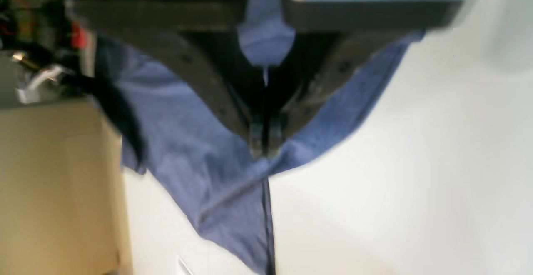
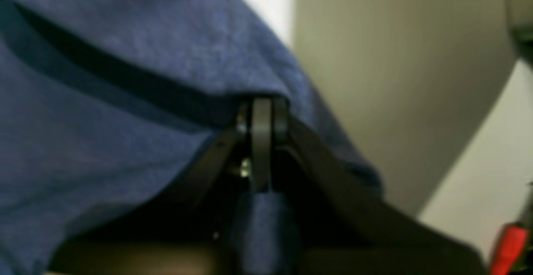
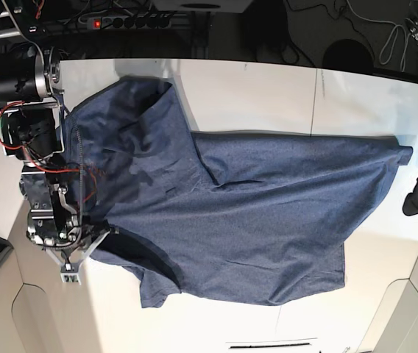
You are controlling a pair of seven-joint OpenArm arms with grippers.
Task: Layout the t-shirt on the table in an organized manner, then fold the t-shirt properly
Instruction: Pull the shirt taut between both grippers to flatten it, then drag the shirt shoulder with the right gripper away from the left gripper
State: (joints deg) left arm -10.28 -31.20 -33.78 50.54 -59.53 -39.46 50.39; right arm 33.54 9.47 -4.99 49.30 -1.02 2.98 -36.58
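Left claw [image 1: 263,141] is empty w/ jaws pressed together clear of the large dark heathered navy-blue fabric t-shirt [image 1: 200,150]; thin fold of cloth is lying beyond the tips on the broad flat white desk [image 1: 416,183]. Right claw [image 2: 261,116] is pinching shut on a bunched blue fabric edge; cloth is draping over and to the left of its fingers, view is blurry.

In the base view the t-shirt [image 3: 253,220] is lying spread across the middle of the desk [image 3: 268,88], mostly flat but creased. One end is reaching twd the left claw [image 3: 415,200] at the view's right edge, the other is gathering at the right claw [image 3: 91,232] on the view's left. No lettering is showing.
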